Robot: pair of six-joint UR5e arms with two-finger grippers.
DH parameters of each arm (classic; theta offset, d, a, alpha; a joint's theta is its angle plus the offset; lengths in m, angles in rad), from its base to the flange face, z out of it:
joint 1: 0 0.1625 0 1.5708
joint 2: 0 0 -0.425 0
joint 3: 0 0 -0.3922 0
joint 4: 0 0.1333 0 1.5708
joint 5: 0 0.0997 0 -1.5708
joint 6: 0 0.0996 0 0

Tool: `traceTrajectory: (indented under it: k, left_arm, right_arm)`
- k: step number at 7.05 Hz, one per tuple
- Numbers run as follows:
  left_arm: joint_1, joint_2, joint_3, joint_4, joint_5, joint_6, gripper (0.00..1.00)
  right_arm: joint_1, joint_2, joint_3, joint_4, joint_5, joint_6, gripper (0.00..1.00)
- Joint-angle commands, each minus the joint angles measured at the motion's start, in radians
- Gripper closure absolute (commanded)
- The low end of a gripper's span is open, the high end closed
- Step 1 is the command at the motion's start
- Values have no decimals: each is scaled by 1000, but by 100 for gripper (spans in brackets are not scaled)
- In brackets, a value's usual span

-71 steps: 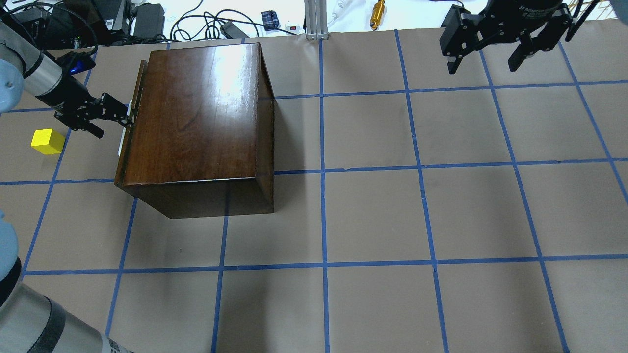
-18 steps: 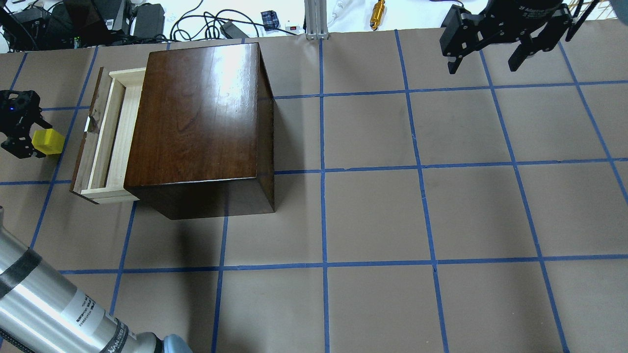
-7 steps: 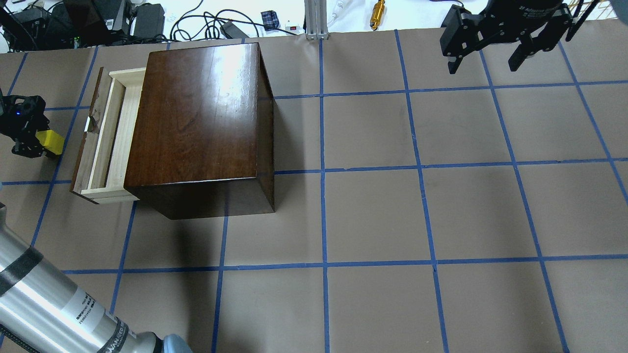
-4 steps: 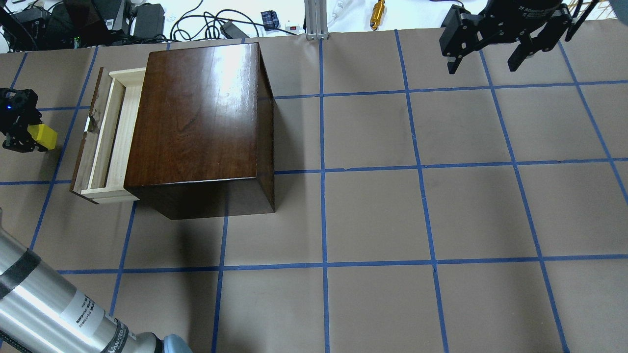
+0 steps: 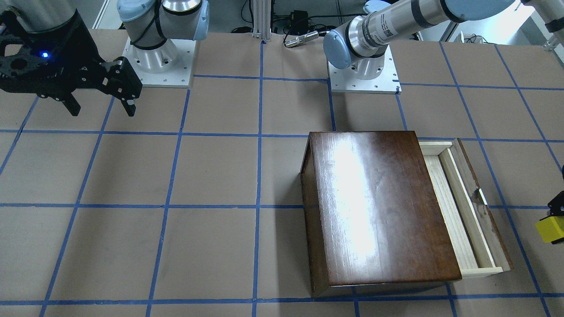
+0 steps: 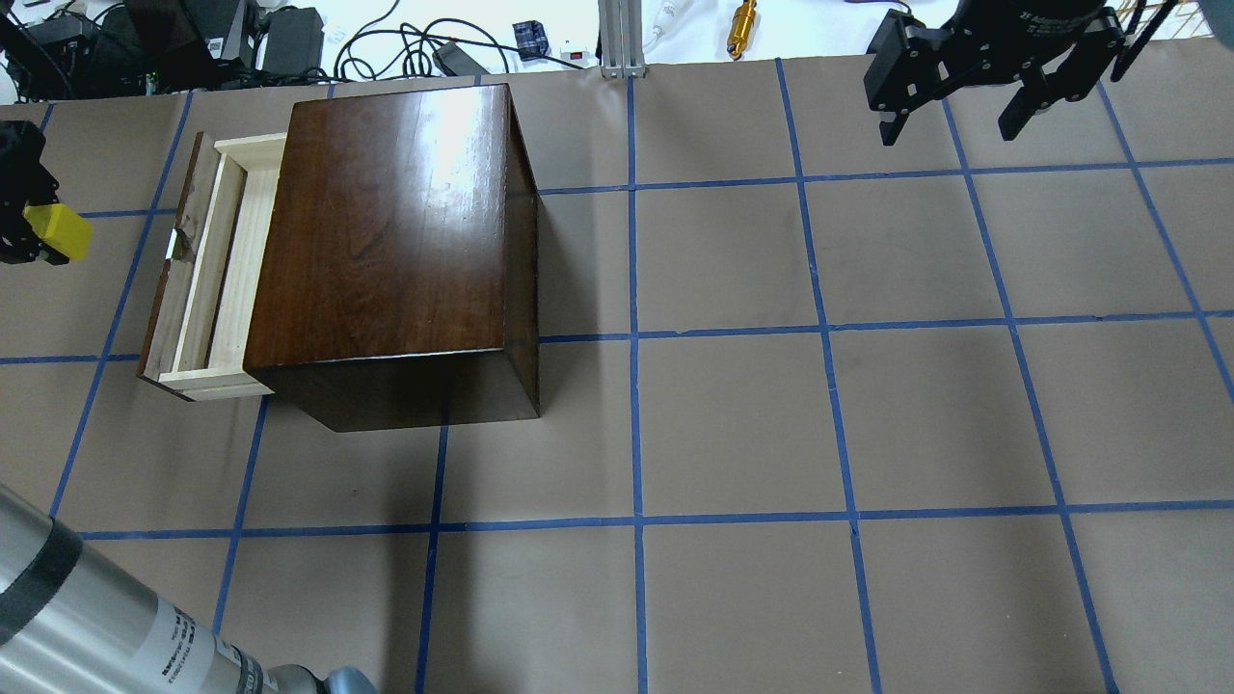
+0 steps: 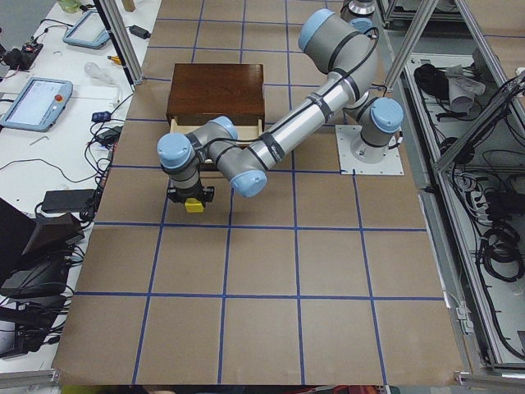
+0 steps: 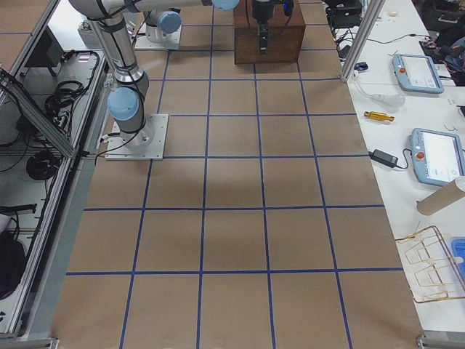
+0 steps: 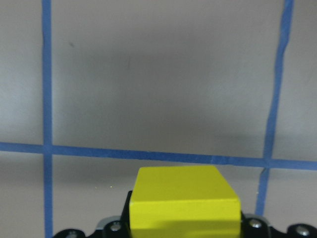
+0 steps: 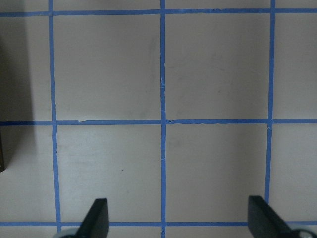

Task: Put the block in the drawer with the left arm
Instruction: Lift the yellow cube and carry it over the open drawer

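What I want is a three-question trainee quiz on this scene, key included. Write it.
1. True or false: the drawer stands pulled out of the wooden box.
2. What does the left end effector hold? A) nothing B) the block C) the drawer
3. Fill in: the right end effector is ___ and holds nothing.
Key: 1 true; 2 B; 3 open.
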Motion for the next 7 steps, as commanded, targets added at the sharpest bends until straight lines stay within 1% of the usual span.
traceTrajectory:
  k: [1, 2, 3, 4, 6, 7]
  left_arm:
    - [-89, 109, -13, -121, -4, -111, 100]
    - [-153, 149, -33, -145, 2, -169, 100]
    - [-187, 176, -89, -152, -7, -186, 100]
    - [-211, 200, -131, -141, -5, -196, 100]
    - [-248, 208, -176, -135, -7, -214, 100]
    - [-249, 217, -214, -108, -9, -225, 100]
  right_arm:
    - [0, 1, 0, 0, 0, 2, 0]
    - [-1, -1, 0, 0, 0, 2, 0]
    - [-1, -1, 0, 0, 0, 2, 0]
    - [0, -1, 0, 0, 0, 2, 0]
    - [0, -1, 0, 0, 0, 2, 0]
    - [0, -1, 0, 0, 0, 0, 0]
